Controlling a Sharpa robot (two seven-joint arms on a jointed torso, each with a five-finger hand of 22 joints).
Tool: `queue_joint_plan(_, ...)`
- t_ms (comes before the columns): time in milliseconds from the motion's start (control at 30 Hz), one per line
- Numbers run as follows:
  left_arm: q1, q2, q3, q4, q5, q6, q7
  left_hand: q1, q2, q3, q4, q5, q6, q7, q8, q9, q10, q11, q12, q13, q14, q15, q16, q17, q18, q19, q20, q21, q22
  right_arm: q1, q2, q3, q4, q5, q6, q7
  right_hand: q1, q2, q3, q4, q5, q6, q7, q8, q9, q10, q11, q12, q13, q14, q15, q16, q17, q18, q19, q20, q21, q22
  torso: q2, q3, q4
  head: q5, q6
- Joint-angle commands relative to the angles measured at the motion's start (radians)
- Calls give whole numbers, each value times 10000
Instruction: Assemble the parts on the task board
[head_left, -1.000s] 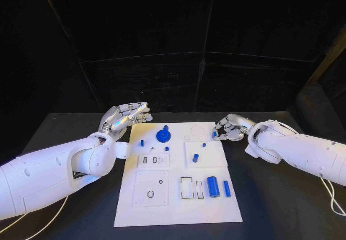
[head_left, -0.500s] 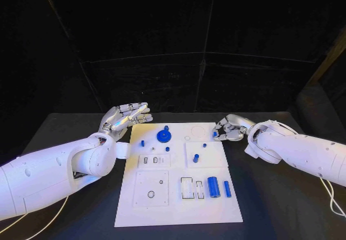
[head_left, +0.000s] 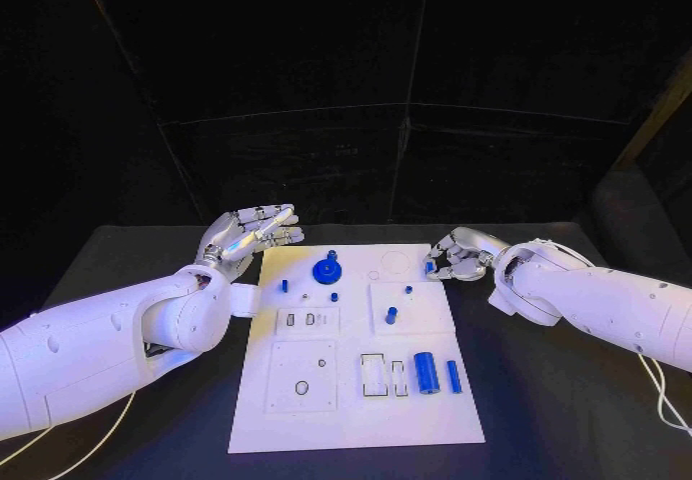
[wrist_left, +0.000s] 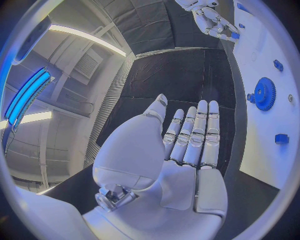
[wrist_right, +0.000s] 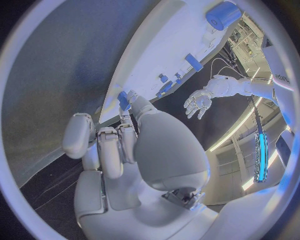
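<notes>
The white task board (head_left: 353, 400) lies in the middle of the black table. A blue gear (head_left: 327, 270) stands near its far end, with small blue pegs (head_left: 391, 316) around it. Nearer me lie a blue cylinder (head_left: 427, 372) and a blue bar (head_left: 453, 375). My right hand (head_left: 462, 255) is at the board's far right edge and pinches a small blue part (head_left: 430, 267) at its fingertips, which the right wrist view shows as the blue part (wrist_right: 124, 100). My left hand (head_left: 253, 235) hovers by the far left corner, fingers straight and apart, holding nothing; the left wrist view shows the same flat hand (wrist_left: 184, 150).
Empty slots and recesses mark the board's near half, among them a square plate with an oval hole (head_left: 303, 385). Black table surface surrounds the board. The left wrist view also shows the gear (wrist_left: 265, 93) and my right hand (wrist_left: 212, 20) across the board.
</notes>
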Motion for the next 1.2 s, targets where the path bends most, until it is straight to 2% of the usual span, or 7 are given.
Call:
queue_joint_plan(33, 11, -3, 8, 24, -20, 129, 38, -39, 72, -1, -75, -13, -84, 479, -62, -8, -58, -8, -2, -10, 15, -2, -19, 9, 122, 65, 12, -50, -13, 12, 20, 4, 7, -120, -102, -19, 51, 164, 173, -34, -219, 113, -4, 36, -16, -2, -101, -20, 1147, 1007, -93, 37, 2501, -121, 28, -87, 46, 16, 0, 0, 4, -6, -8)
queue_joint_plan(433, 11, -16, 8, 19, -20, 107, 37, -39, 72, -1, -75, -13, -84, 479, -62, -8, -58, -8, -2, -10, 15, -2, -19, 9, 122, 65, 12, -50, -13, 12, -5, 5, 188, -210, -722, 101, 18, 388, 633, -122, -220, 417, -102, 123, 3, 39, -183, 8, 1182, 1019, -159, 55, 2555, -135, 70, -142, 84, 101, 1, 4, 2, -12, -1)
queue_joint_plan(633, 11, -32, 8, 14, -20, 103, 38, -39, 72, -1, -75, -13, -84, 479, -62, -8, -58, -8, -2, -10, 15, -2, -19, 9, 122, 65, 12, -50, -13, 14, -156, 10, 587, -417, -1107, -107, -25, 438, 762, -137, -224, 451, -113, 118, -1, 33, -195, -11, 1168, 1034, -173, 78, 2621, -142, 87, -158, 100, 135, -23, -3, -23, -18, -8)
queue_joint_plan(800, 12, -47, 8, 48, -20, 105, 32, -39, 72, -1, -75, -13, -84, 479, -62, -8, -58, -8, -2, -10, 15, -2, -19, 9, 122, 65, 12, -50, -13, 25, -442, 19, 1308, -591, -1269, -538, -170, 441, 844, -92, -309, 447, -113, 88, -14, 7, -194, -61, 1127, 1037, -174, 83, 2635, -142, 85, -165, 99, 133, -91, -62, -15, -46, -35)
queue_joint_plan(933, 14, -65, 8, 85, -18, 102, 27, -49, 76, -6, -80, -15, -89, 480, -64, -9, -66, -7, 0, -11, 13, -1, -27, 9, 121, 71, 12, -58, -20, 63, -602, 32, 2166, -877, -1524, -1491, -294, 473, 930, -41, -473, 455, -120, 66, -22, -17, -199, -112, 1085, 1037, -177, 83, 2635, -141, 80, -168, 93, 123, -125, -108, -2, -3, -33)
queue_joint_plan(1100, 15, -49, 8, 66, 7, 90, 15, -50, 77, -7, -80, -15, -90, 480, -64, -9, -66, -7, 0, -11, 13, -1, -28, 9, 121, 72, 12, -59, -21, 97, -478, 39, 3074, -1285, -1786, -2637, -349, 495, 1035, -37, -613, 480, -135, 60, -23, -47, -211, -168, 1040, 1037, -186, 83, 2635, -131, 53, -174, 67, 75, -211, -177, 27, 34, -74)
queue_joint_plan(1200, 15, -17, 8, 35, 37, 97, 12, -52, 78, -7, -80, -16, -90, 480, -64, -8, -66, -7, 0, -11, 14, -1, -28, 9, 121, 73, 12, -59, -21, 107, -175, 40, 3369, -1675, -1846, -3081, -358, 492, 1051, -39, -632, 481, -137, 58, -23, -65, -213, -196, 1016, 1037, -188, 83, 2635, -129, 47, -175, 61, 63, -267, -227, 52, 72, -93)
